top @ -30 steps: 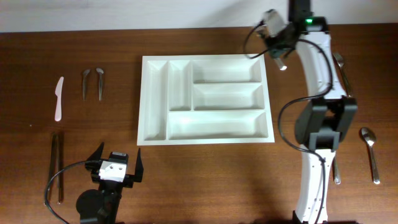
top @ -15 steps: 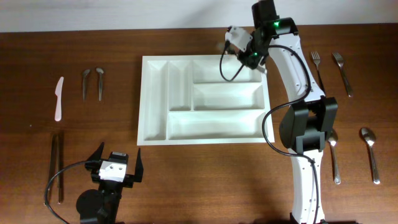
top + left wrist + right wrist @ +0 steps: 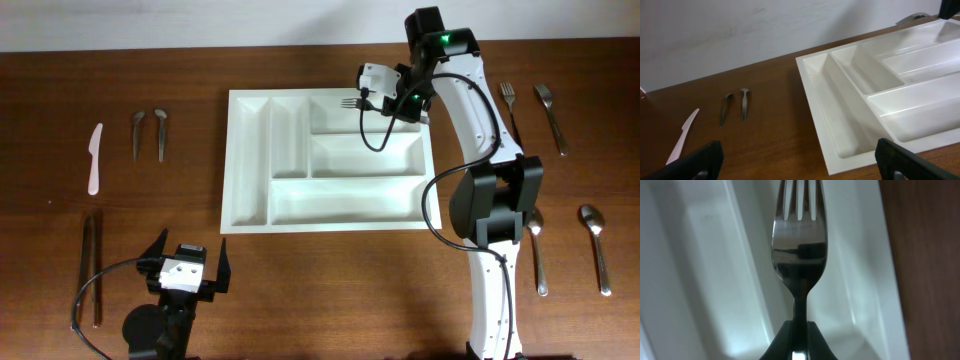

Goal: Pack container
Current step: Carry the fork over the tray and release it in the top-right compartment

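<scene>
The container is a white cutlery tray in the middle of the table, and all its compartments that show are bare. My right gripper hangs over its top long compartment, shut on the handle of a metal fork whose tines point left. In the right wrist view the fork stands straight out from the closed gripper, with the white container below it. My left gripper stays near the front left edge, open and holding nothing. In the left wrist view that gripper faces the container's near corner.
Left of the tray lie a white plastic knife, two small metal pieces and two long dark utensils. On the right lie two forks and two spoons.
My right arm has swung left from beyond the tray's right edge to above its top compartment, carrying the fork. The left arm has not moved.
</scene>
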Controlling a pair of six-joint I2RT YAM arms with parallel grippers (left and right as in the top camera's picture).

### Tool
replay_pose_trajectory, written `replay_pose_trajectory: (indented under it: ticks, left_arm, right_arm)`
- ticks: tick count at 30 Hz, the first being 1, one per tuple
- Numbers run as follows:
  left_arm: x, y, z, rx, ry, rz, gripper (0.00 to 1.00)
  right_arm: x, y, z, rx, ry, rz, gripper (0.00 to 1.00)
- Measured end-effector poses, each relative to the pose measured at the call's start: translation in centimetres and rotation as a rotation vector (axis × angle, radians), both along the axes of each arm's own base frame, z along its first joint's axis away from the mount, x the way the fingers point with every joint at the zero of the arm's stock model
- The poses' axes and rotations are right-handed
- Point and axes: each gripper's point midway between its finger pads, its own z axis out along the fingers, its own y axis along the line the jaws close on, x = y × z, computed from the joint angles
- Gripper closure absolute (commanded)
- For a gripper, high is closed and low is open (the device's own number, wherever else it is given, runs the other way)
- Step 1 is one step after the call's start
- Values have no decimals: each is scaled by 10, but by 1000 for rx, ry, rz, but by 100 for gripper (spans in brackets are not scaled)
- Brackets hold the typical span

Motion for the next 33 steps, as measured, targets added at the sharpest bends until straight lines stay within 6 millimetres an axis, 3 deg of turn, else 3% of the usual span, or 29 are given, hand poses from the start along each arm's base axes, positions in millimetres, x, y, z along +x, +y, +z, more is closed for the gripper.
replay_pose_trajectory:
  ticks: [12, 24, 33]
  left_arm:
    - [0, 0, 0, 0, 0, 0, 1]
    - [0, 0, 0, 0, 0, 0, 1]
    - [0, 0, 0, 0, 0, 0, 1]
  right_arm:
    - [15, 15, 6, 18, -94, 66, 92]
    - [15, 15, -7, 12, -75, 83, 90]
    - [13, 24, -7, 39, -75, 102, 83]
